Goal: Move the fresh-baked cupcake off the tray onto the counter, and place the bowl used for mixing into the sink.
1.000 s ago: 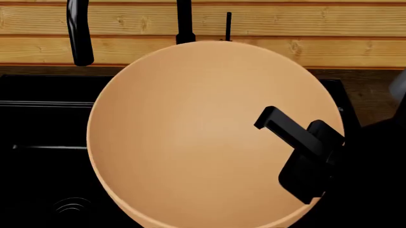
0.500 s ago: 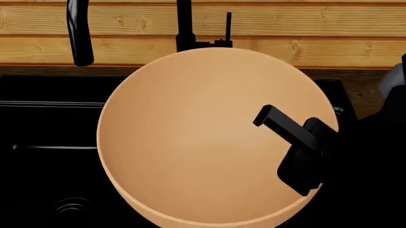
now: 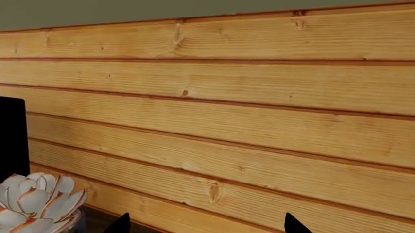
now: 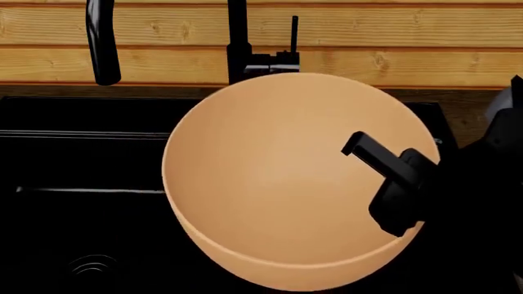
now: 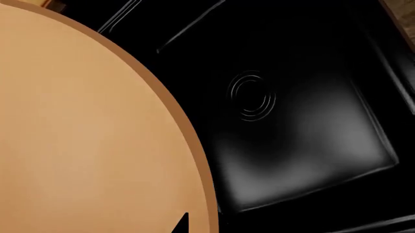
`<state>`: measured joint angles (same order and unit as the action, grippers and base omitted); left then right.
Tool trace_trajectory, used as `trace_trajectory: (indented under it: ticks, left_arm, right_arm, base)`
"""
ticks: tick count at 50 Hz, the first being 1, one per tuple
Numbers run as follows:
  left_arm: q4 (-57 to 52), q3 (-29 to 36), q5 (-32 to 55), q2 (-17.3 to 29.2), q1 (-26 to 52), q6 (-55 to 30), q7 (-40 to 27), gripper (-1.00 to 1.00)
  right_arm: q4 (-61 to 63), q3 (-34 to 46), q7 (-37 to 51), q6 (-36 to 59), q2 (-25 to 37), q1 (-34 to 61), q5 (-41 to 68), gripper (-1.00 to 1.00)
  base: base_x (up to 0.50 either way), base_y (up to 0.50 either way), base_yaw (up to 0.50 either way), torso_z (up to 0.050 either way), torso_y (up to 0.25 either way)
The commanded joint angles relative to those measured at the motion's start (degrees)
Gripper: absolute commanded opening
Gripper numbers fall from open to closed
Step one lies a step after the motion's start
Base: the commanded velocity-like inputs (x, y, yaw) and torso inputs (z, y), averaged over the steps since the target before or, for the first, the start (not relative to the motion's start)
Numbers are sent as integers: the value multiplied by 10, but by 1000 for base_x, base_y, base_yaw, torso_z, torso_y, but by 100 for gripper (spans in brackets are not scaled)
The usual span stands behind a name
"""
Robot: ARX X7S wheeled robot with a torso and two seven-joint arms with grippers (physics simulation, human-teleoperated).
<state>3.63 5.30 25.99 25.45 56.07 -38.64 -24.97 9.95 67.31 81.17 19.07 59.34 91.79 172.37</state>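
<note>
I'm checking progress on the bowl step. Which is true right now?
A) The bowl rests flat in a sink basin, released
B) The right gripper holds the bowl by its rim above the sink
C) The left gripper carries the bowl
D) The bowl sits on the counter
B: the right gripper clamps the rim of the tilted bowl over the sink, whose basin shows beneath it in the right wrist view.

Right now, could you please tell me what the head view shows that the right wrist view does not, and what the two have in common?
Only the head view shows the pale pine plank wall, the tall black faucet, and the right gripper clamped over the rim of the large round peach-tan bowl, one black finger lying inside it. Only the right wrist view looks straight down into a basin of the matte black sink, with its round ringed drain in plain sight. Both show the bowl and the sink beneath it.
</note>
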Motion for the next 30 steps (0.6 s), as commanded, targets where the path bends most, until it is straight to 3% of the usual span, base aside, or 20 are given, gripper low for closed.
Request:
trace_trajectory:
  ticks: [1,30]
  left_arm:
    - [3,-5,3,-4,2,3,3,100]
    - [9,-1,3,-5,-1,8,4,100]
  right_arm:
    - [-54,9,-10,14,-6,2,-22,-100]
    - [-138,33,-37,71,-21,-15,-57,-100]
  base:
    - [0,0,0,0,0]
    - [0,0,0,0,0]
